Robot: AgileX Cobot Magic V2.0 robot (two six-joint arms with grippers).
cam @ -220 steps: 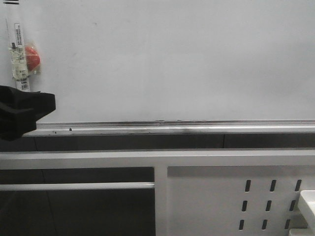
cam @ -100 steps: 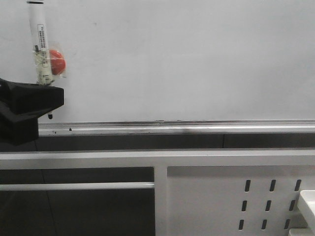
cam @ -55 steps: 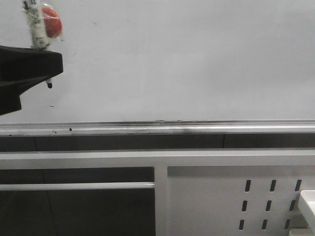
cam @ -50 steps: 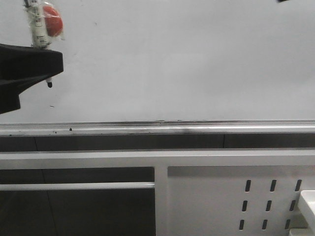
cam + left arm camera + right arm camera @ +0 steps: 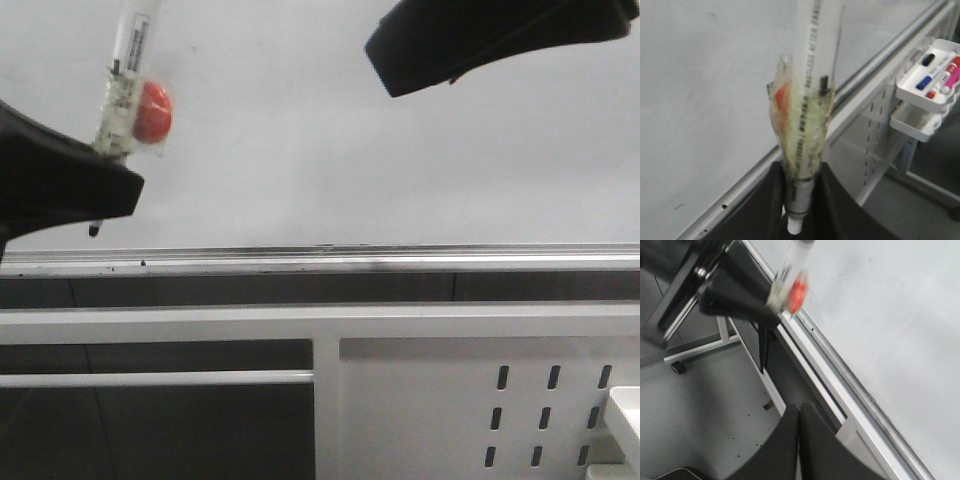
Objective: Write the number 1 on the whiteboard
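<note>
The whiteboard (image 5: 350, 170) fills the front view above its silver rail (image 5: 400, 257). No number 1 stroke shows on it. My left gripper (image 5: 105, 190) is shut on a white marker pen (image 5: 130, 60) with a red piece (image 5: 153, 110) taped to it. The pen leans to the right and its dark tip (image 5: 93, 230) hangs just above the rail. In the left wrist view the pen (image 5: 805, 100) sits between the jaws of the left gripper (image 5: 801, 200). My right gripper (image 5: 390, 55) is at the top right, shut and empty; the right wrist view shows its jaws pressed together (image 5: 799, 412).
A white perforated frame panel (image 5: 450, 400) stands below the board. A white tray (image 5: 932, 75) with several markers hangs on it at the right; its corner (image 5: 625, 410) shows in the front view. A wheeled stand (image 5: 677, 367) is on the floor.
The left gripper has risen a little and the pen now leans right with its tip near the rail. The right gripper has come into view at the top right.
</note>
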